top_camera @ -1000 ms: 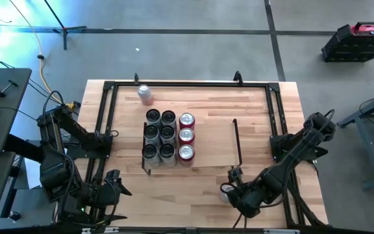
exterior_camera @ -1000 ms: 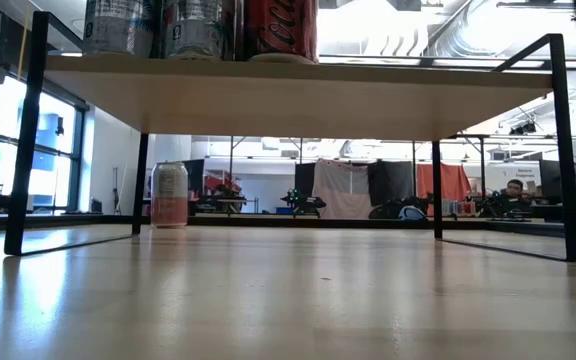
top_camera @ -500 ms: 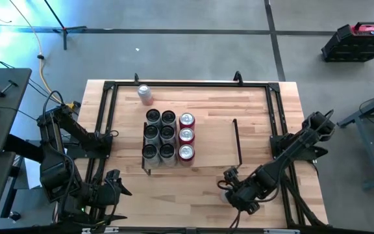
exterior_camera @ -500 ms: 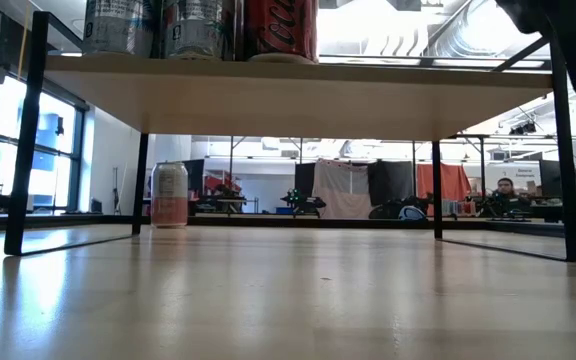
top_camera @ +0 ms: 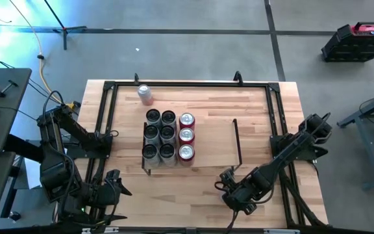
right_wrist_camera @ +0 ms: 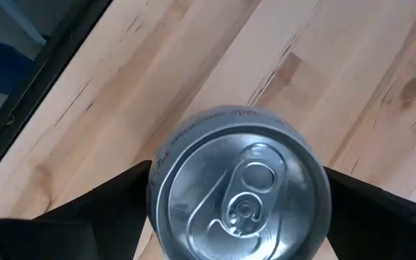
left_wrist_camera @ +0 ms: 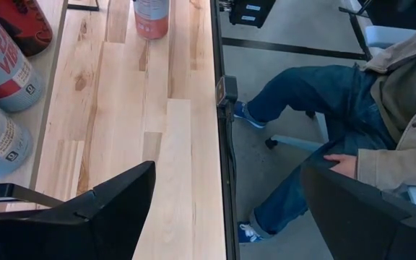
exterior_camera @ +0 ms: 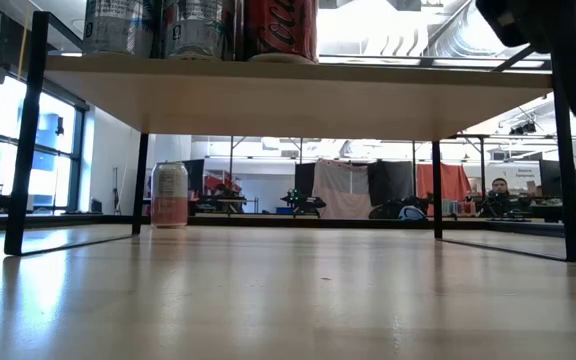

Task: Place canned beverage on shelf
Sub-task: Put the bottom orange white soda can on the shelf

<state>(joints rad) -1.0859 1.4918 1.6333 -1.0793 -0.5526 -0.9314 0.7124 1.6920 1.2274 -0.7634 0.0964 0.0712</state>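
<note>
Can (right_wrist_camera: 238, 193) upright between right tool's (top_camera: 229, 190) spread fingers, near table edge (top_camera: 239, 222)

Bright, even light, perhaps ceiling glare

Shelf (top_camera: 210, 133) right half free (cans (top_camera: 167, 135) left).

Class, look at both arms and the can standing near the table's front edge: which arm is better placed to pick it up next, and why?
The right. Its gripper sits directly above the can, one finger on each side. The left gripper waits above the table's front-left part, far from it.
</note>
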